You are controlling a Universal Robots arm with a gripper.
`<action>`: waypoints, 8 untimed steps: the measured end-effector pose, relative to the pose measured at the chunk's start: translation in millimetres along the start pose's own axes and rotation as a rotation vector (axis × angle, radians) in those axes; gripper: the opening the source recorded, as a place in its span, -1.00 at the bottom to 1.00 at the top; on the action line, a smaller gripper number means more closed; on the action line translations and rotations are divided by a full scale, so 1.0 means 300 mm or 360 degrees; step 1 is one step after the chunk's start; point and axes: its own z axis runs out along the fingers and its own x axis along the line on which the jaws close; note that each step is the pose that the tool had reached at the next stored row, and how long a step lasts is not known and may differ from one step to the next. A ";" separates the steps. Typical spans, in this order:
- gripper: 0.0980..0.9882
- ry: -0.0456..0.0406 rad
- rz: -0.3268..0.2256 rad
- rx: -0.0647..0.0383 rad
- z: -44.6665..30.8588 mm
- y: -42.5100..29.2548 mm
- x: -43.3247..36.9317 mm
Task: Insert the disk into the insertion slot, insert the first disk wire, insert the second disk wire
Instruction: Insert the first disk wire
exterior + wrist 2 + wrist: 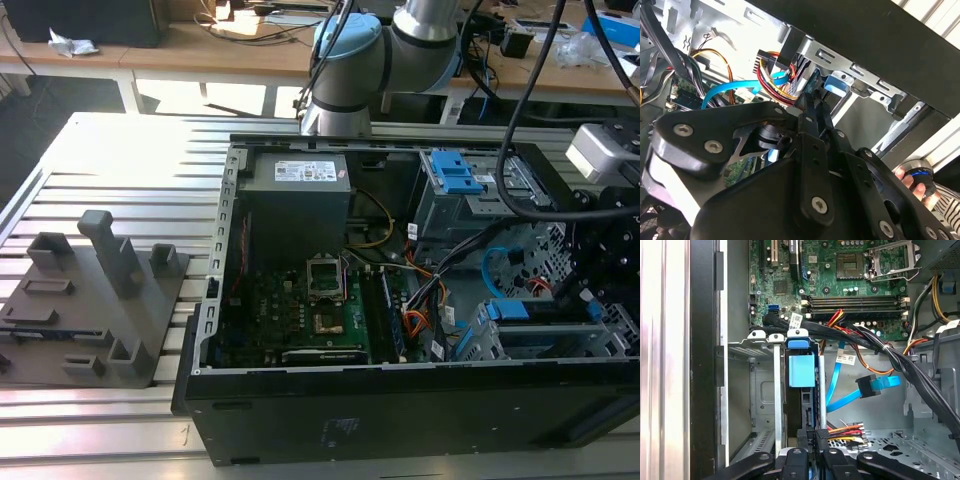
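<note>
**Disk in its bay, wires loose**

Our hand [814, 436] has its fingers drawn close together with almost no gap between them. The tips point at the near edge of the disk [802, 371], and we cannot tell whether they touch it. The disk stands on edge directly ahead of the hand, inside the insertion slot [762, 400], with its blue caddy tab at the far end. We judge it stiff, dense and sensitive to knocks, so it is best held by the plastic caddy sides and never by the connector end.

Just beside the hand lies a red, yellow and black power lead [847, 430]. A little farther off on the same side, the blue data cable [833, 377] and its black plug [867, 387] appear unplugged. Both wires look limp, so we would grip the rigid plugs. Beyond them all sits the motherboard [840, 290].
</note>
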 end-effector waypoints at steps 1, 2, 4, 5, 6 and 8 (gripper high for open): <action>-0.80 0.0000 0.0000 0.0000 0.000 0.000 0.000; -0.65 0.0000 0.0000 0.0000 0.000 0.000 0.000; -0.65 0.0001 0.0000 0.0000 -0.003 0.000 0.000; -0.65 0.0001 0.0000 0.0000 -0.017 0.001 0.001; -0.65 0.0001 0.0000 0.0000 -0.038 0.003 0.001; -0.65 0.0001 0.0000 0.0000 -0.106 0.007 0.004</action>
